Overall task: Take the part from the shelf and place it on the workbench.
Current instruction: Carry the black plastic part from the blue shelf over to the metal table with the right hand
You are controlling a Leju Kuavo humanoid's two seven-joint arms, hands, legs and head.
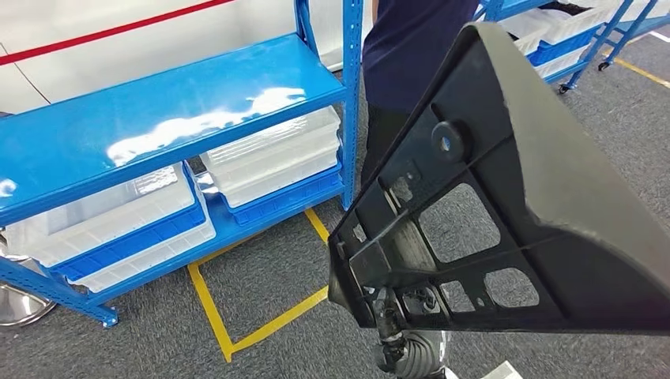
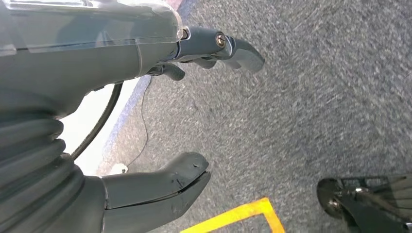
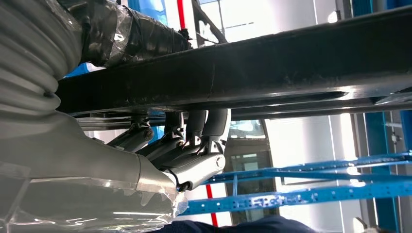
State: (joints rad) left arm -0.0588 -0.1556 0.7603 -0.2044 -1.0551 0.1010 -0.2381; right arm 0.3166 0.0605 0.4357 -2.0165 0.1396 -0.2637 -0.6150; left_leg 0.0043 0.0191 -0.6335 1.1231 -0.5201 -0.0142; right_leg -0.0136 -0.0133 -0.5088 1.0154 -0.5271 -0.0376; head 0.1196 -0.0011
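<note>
A large black plastic part (image 1: 513, 197), ribbed and with several cut-outs, takes up the right half of the head view, lifted off the shelf and tilted. My right hand (image 1: 401, 335) grips it from below at its lower edge. In the right wrist view the fingers (image 3: 192, 133) curl up around a black bar of the part (image 3: 272, 73). My left hand (image 2: 97, 53) hangs over the grey carpet, holding nothing, with its thumb (image 2: 155, 187) and fingers (image 2: 228, 46) spread apart.
A blue shelf (image 1: 174, 103) stands at the left, with white bins (image 1: 269, 158) on its lower level. A person in dark clothing (image 1: 411, 47) stands behind the part. Yellow tape (image 1: 213, 316) marks the grey floor. Another blue rack (image 1: 569, 39) is at the back right.
</note>
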